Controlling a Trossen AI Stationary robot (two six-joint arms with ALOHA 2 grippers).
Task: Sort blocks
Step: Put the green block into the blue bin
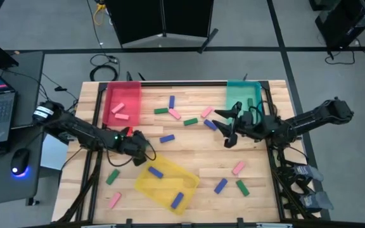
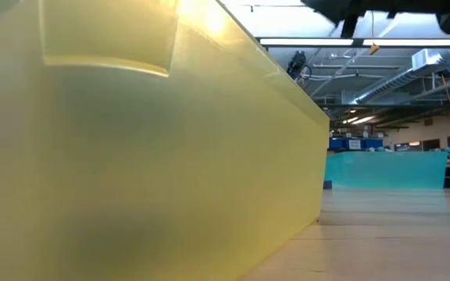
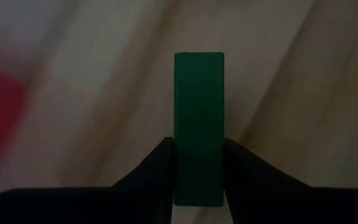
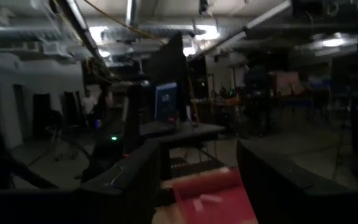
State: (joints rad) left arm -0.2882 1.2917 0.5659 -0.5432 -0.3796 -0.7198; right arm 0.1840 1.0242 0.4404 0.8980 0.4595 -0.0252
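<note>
Left gripper (image 3: 197,180) clenched on green block (image 3: 198,124), block upright between jaws, pinched at lower end across narrow faces, above counter (image 1: 189,161). Looks light, rigid, smooth-sided; mid-length grip likely steadier. Right gripper (image 1: 228,126) jaws spread, empty, raised beside teal tray (image 1: 243,95).

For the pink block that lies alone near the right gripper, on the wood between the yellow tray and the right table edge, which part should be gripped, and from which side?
The pink block lies flat and slanted on bare wood, apart from its neighbours. It is probably best taken from straight above, at its middle, with the fingers closing across the two long sides, since the short width fits between them. The right gripper is the nearer one and appears open; the left gripper already holds a green block.
</note>
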